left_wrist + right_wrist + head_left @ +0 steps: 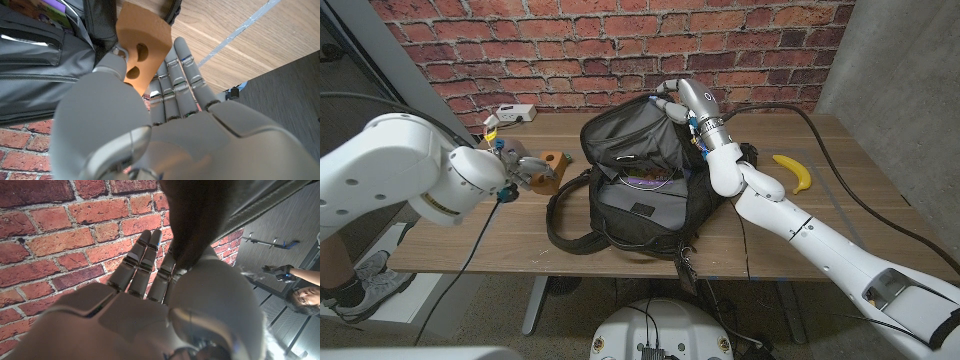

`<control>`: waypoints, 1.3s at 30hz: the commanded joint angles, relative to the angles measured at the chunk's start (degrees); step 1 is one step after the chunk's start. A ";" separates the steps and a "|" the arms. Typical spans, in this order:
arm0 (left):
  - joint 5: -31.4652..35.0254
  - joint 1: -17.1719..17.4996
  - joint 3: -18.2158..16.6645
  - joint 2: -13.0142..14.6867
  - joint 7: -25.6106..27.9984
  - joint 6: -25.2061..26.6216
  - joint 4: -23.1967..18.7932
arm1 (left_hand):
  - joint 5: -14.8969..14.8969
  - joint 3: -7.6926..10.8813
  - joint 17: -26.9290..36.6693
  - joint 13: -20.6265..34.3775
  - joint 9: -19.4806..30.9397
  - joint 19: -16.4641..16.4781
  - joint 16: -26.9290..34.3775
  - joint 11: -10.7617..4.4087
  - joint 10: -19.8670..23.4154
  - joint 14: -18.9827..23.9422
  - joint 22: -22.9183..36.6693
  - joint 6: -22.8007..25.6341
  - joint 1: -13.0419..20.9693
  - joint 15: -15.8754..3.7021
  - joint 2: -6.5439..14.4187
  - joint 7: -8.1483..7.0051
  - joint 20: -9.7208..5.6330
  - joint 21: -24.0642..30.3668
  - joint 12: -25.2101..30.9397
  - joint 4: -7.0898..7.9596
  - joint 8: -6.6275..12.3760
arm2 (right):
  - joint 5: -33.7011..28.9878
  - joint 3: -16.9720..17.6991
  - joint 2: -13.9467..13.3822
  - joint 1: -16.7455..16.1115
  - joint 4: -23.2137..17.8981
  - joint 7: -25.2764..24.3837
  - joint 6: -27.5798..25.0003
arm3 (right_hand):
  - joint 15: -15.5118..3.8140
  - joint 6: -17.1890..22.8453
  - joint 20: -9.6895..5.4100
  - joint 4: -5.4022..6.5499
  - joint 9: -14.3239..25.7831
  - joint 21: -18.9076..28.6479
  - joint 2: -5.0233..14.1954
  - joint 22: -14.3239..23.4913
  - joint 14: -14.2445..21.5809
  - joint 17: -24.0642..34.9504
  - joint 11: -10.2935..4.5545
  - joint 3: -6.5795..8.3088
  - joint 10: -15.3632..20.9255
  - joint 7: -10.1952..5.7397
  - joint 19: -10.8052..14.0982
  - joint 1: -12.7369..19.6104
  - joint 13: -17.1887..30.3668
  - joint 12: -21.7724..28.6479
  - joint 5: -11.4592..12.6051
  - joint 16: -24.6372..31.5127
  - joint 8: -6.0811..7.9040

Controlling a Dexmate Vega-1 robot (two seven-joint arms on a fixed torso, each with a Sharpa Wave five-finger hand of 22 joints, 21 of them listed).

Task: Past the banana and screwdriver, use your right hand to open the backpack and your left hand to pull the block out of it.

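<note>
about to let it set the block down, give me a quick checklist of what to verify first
1. Block held by the left hand: ok, pinched between thumb and fingers.
2. Block clear of the backpack: ok, it is outside, to the bag's left over the table.
3. Right hand holding the backpack's top flap up: ok, dark fabric is gripped in the right wrist view.
4. Bare table beneath the block for setting it down: ok, the wood there is clear.
5. Banana out of the way: ok, it lies to the right of the right arm.
</note>
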 commanded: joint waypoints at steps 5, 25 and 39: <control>1.42 1.64 -1.24 -0.30 -0.23 -0.61 2.86 | 0.38 0.47 0.26 0.16 10.43 -0.28 -0.28 -2.99 3.56 2.41 0.01 1.47 3.68 -1.94 3.89 0.40 -0.02 0.83 0.03 0.14 0.55 | -1.59 0.17 -0.44 -3.67 -6.18 2.43 -5.57 | -8.77 0.23 -5.60 0.07 0.09 0.33 0.53 0.20 0.43 0.28 0.22 -0.29 0.15 -0.48 -0.13 0.10 0.13 -0.16 0.36 -0.13 0.49; 12.75 -0.02 3.43 2.78 -12.09 -5.82 4.26 | 0.48 0.63 0.73 0.49 10.72 -0.69 -0.58 -3.14 3.78 2.76 -0.41 2.02 3.75 -2.02 3.88 0.01 -0.14 1.98 -0.17 0.10 0.81 | -3.32 0.06 -2.20 -9.08 -15.87 7.27 -13.17 | -8.66 0.06 -5.30 0.28 0.00 0.30 0.49 0.19 0.31 0.30 0.10 -0.45 -0.03 -0.56 -0.17 -0.31 0.02 -0.41 0.31 -0.39 0.39; 19.98 -2.70 7.70 -0.76 -18.00 -4.55 5.39 | 0.56 0.77 1.05 0.40 10.72 -0.96 -0.84 -3.29 4.10 2.84 -0.68 2.39 3.89 -2.18 3.89 -0.11 -0.36 2.73 -0.43 0.05 0.91 | -1.31 1.09 -2.77 -12.67 -18.99 8.65 -15.50 | -8.58 -0.15 -5.21 0.43 0.03 0.26 0.52 0.18 0.19 0.35 0.06 -0.54 -0.20 -0.53 -0.27 -0.59 0.02 -0.56 0.28 -0.53 0.34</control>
